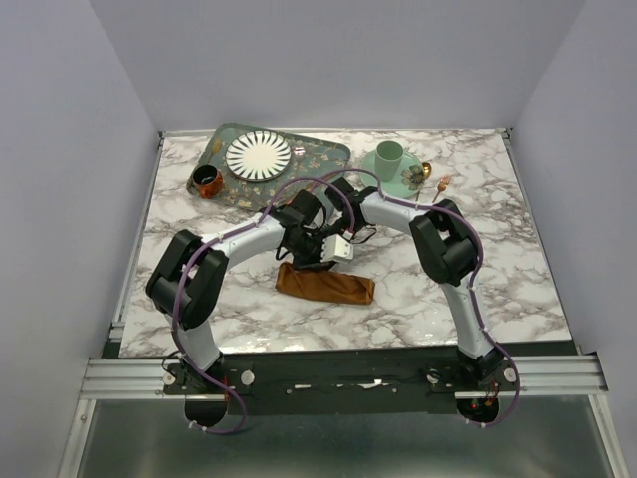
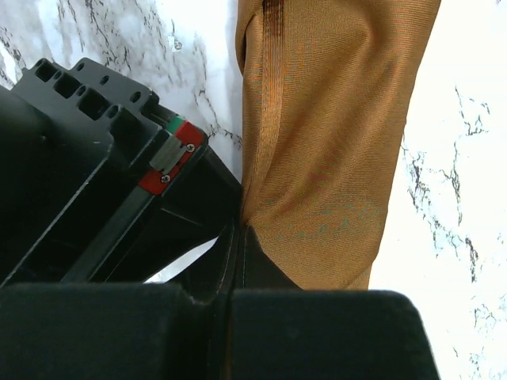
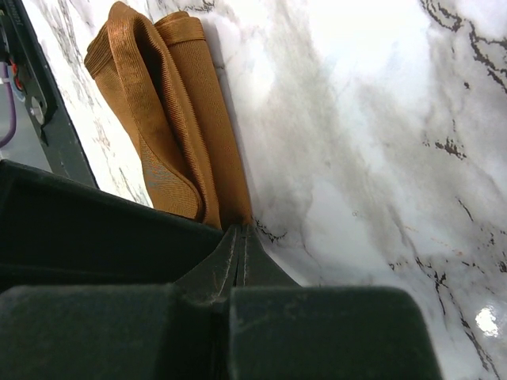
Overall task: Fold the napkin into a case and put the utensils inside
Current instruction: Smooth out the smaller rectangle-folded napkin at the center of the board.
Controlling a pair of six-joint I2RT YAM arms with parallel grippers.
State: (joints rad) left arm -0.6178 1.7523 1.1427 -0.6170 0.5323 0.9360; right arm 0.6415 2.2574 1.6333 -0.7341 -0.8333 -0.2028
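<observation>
The rust-orange napkin lies folded into a long narrow band on the marble, in front of both grippers. My left gripper is shut, pinching the band's edge at its fingertips. My right gripper is shut too, with its tips on the band's long back edge. The two grippers sit close together at the band's far left part. A copper spoon and fork lie at the far right beside the green saucer. A knife does not show.
A patterned green tray at the back left holds a striped plate. A small brown cup stands at its near corner. A green cup stands on a green saucer at the back right.
</observation>
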